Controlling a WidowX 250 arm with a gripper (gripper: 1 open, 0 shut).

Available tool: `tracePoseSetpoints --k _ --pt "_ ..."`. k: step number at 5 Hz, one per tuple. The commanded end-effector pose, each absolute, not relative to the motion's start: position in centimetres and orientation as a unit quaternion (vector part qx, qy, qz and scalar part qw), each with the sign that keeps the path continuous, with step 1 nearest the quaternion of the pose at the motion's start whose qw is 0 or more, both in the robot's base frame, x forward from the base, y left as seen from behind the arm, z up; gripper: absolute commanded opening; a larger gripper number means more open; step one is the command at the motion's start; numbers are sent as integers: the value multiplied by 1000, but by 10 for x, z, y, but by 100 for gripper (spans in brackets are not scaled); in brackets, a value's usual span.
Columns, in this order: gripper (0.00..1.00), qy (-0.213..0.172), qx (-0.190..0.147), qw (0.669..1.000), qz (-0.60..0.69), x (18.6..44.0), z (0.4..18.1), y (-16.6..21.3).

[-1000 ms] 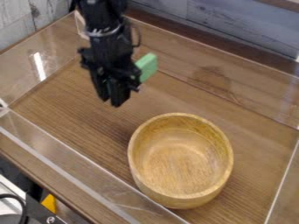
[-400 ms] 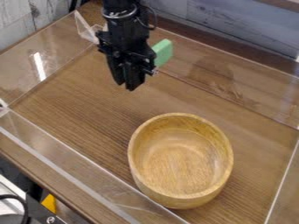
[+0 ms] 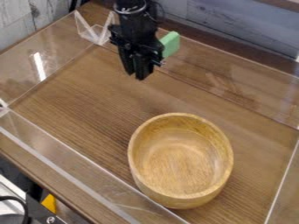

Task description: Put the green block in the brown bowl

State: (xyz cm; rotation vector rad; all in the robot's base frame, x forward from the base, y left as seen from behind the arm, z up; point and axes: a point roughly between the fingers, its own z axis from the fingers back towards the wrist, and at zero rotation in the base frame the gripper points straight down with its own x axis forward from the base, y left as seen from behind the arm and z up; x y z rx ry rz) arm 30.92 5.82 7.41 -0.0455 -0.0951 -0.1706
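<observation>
Flat mid-green rectangular block [image 3: 170, 43], partly hidden behind the black metal jaws [image 3: 131, 70], which are slightly apart; contact unclear.

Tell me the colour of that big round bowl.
Light brown, best seen in the camera view.

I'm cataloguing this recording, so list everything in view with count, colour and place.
Bowl: one, light brown, nearest the camera, right of centre
Block: one, green, far part of the table, beside the fingers
Table: one, brown wood, under the bowl
Clear plastic: several pieces, transparent, around the sides of the table
Cable: one, black, near left corner
Arm: one, black, reaching in from the far side
Fingers: black, at the arm's lower end
</observation>
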Motion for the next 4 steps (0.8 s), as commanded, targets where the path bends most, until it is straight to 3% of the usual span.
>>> tracePoseSetpoints --k 1,4 --pt "0 -86 -9 991 -106 335 88 75" --pt "0 -94 -2 988 -120 364 70 105"
